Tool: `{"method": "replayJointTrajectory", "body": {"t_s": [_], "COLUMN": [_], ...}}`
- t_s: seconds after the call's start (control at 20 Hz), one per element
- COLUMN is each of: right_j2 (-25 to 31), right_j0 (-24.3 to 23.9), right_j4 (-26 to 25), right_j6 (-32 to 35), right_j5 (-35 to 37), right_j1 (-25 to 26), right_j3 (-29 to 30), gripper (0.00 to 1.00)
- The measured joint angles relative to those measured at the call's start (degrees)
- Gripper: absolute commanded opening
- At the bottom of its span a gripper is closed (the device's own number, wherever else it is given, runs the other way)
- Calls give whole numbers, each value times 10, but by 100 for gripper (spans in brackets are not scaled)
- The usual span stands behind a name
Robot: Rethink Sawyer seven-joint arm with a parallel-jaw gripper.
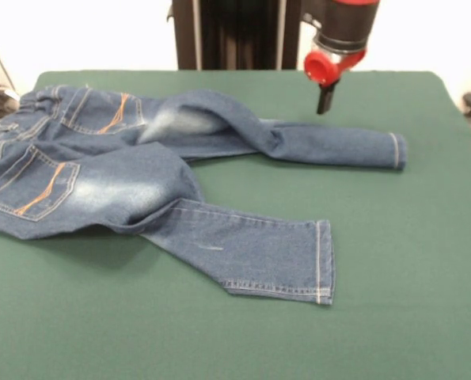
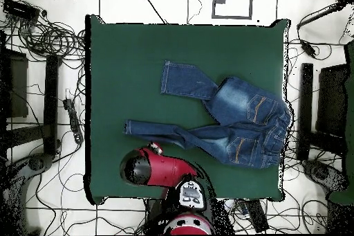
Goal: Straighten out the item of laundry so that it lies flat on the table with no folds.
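One pair of jeans [image 1: 140,170] on the green table [image 1: 393,237], back side up — waistband at the left edge in the front view, both legs running off to the right. So the long axis is roughly left-right across the table, w/ the legs splayed apart in a V. In the overhead view the same garment [image 2: 228,122] sits right of centre, waist toward the right edge, legs pointing left.

The gripper [image 1: 324,101] hangs clear of the cloth, above the far leg [image 1: 330,144] and near its cuff end; nothing is in it. Its tip reads as one dark stub in the front view, and the overhead view hides it under the red arm [image 2: 155,167] — can't tell how far open it is.

Key relation: the far leg lies just below and slightly toward the camera from the gripper, so that's the closest grab. That leg is twisted and bunched where it meets the seat, approx at mid-garment, w/ a raised fold there. The near leg [image 1: 259,253] lies flatter, cuff well apart from the gripper. The seat also puckers between the two pockets.

Count: 1 garment, 2 legs, 2 back pockets showing, 1 arm, 1 gripper. No person in view.

Judgement: task is partway at best — the folds at the crotch and upper far leg need pulling out, prob. by drawing the far cuff rightward along the leg's own axis.
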Motion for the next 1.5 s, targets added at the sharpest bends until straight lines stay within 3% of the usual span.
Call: {"method": "replayJointTrajectory", "body": {"t_s": [1.5], "right_j2": [0], "right_j0": [12], "right_j4": [-18], "right_j6": [0], "right_j5": [224], "right_j1": [-2], "right_j3": [-261], "gripper": [0]}}
